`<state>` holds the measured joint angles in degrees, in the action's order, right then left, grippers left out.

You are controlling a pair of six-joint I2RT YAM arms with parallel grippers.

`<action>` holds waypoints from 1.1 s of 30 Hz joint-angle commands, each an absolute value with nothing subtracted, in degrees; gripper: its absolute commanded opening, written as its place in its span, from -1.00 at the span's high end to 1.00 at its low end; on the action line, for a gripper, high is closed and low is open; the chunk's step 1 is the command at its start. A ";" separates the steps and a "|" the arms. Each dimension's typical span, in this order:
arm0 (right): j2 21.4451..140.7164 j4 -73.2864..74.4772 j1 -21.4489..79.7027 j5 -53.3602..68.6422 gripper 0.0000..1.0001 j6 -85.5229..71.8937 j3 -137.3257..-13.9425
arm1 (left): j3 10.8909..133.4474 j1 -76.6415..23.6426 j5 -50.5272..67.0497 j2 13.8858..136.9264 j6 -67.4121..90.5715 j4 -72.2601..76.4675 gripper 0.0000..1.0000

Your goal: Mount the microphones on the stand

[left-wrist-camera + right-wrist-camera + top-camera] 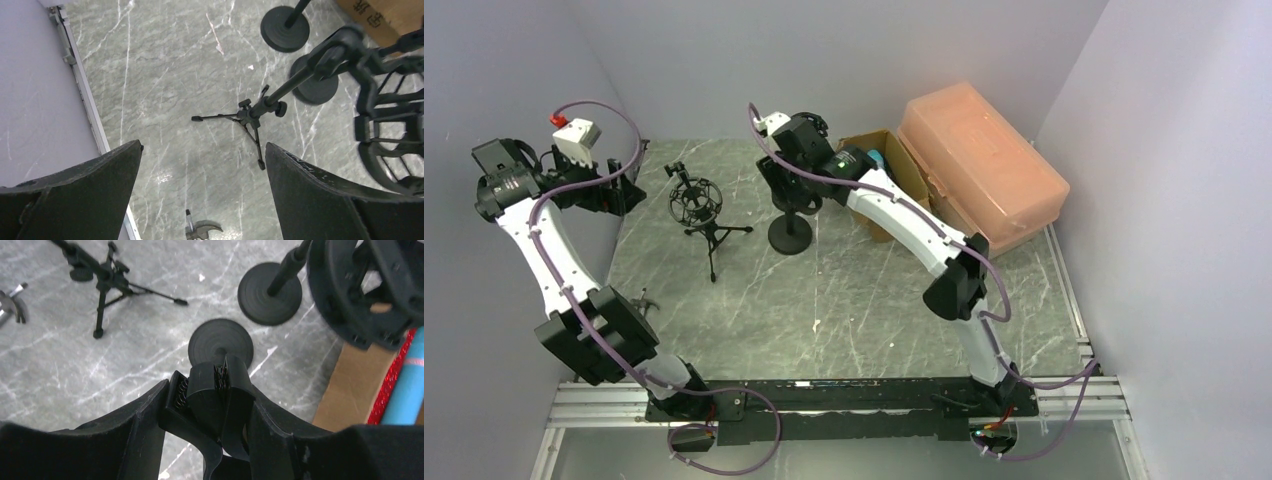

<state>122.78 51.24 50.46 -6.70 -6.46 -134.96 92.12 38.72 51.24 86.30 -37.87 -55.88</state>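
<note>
My right gripper (210, 392) is shut on a black spring clip (217, 385), the holder on top of a round-base stand (220, 342); it shows in the top view (786, 185) above that stand (790, 235). A light blue microphone (407, 385) and a glittery red one (387, 390) lie in a cardboard box (350, 385); the blue one also shows in the top view (876, 158). The other microphones are hidden. My left gripper (204, 147) is open and empty, high at the far left (629, 185), beside a tripod stand (250, 117) with a shock mount (395, 140).
A second round-base stand (270, 292) carries a shock mount (365, 290). An orange plastic bin (979, 165) stands at the back right behind the cardboard box (884, 170). A small hammer lies near the left edge rail (85, 95).
</note>
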 commanded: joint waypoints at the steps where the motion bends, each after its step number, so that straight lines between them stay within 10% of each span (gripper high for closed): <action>1: 122.62 46.96 49.05 -2.23 0.72 -8.87 -140.60 | 95.70 39.11 54.22 82.32 -28.90 -55.04 -0.99; 22: 122.16 57.00 54.23 -2.10 0.45 -10.01 -142.21 | 94.84 39.11 59.45 77.63 -10.22 -45.99 -0.99; 33: 121.56 54.56 55.47 -0.63 -0.54 -9.24 -141.32 | 94.09 39.11 60.00 76.88 -8.52 -44.57 -0.99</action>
<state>125.03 57.71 55.22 -1.19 -9.45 -140.09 93.38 38.83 58.30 78.22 -9.74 -46.06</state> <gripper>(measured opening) 0.705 0.995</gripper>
